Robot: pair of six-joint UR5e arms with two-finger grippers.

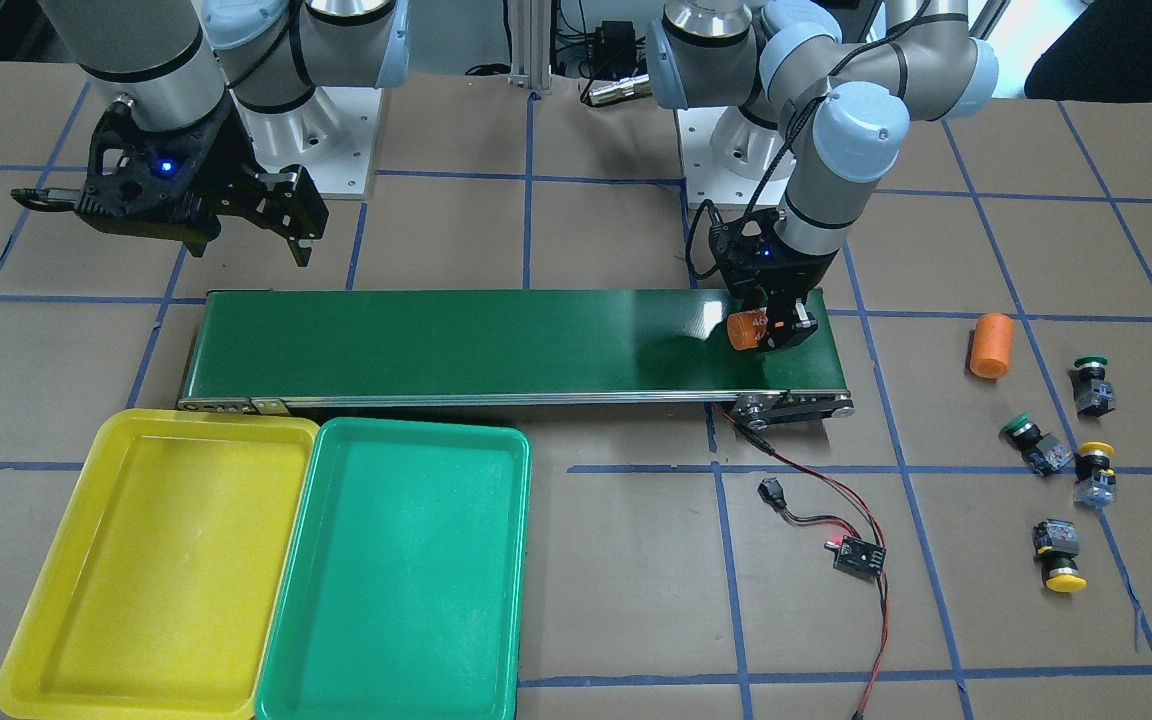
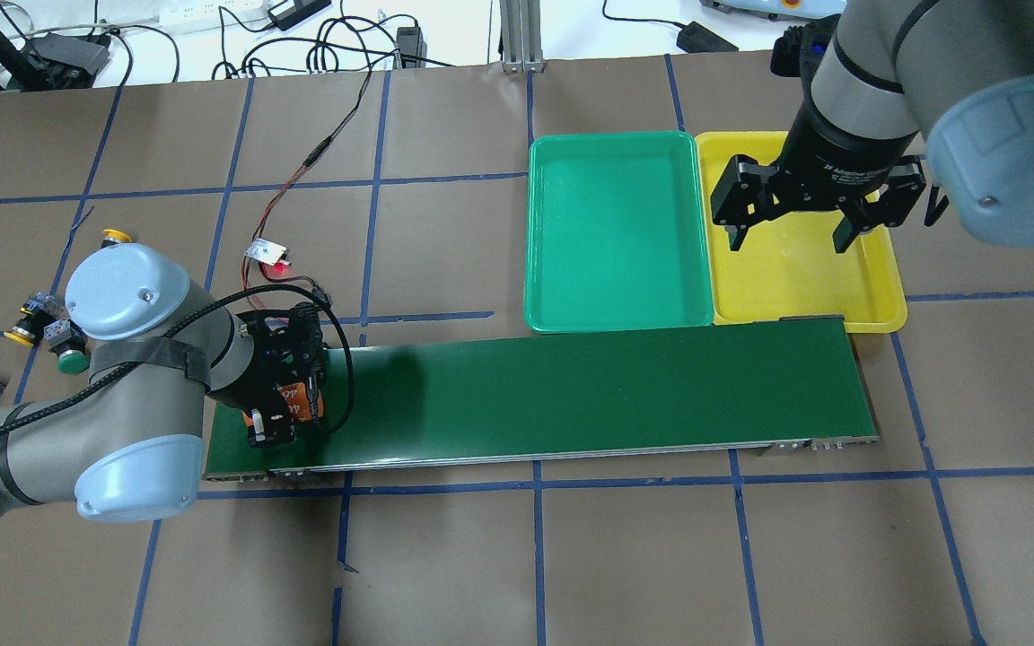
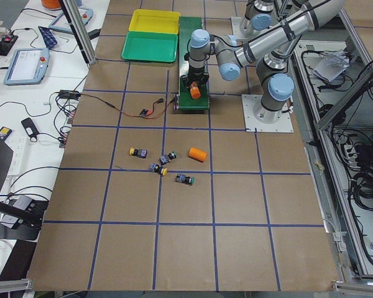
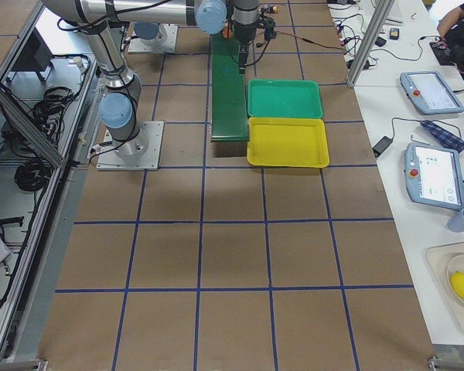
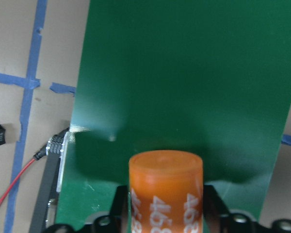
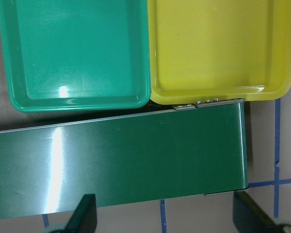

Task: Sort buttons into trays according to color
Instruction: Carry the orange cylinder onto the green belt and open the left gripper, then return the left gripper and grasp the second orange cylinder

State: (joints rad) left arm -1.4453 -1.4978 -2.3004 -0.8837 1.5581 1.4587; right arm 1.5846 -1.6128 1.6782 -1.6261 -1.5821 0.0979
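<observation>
Left gripper clamping an orange cylinder over the belt.

The belt is stretching beneath both sets of fingers. The yellow tray and green tray are sitting side by side near the right gripper, whose fingers are spreading wide, holding nothing. Four buttons are lying well apart from the left fingers, past the belt's end.
</observation>
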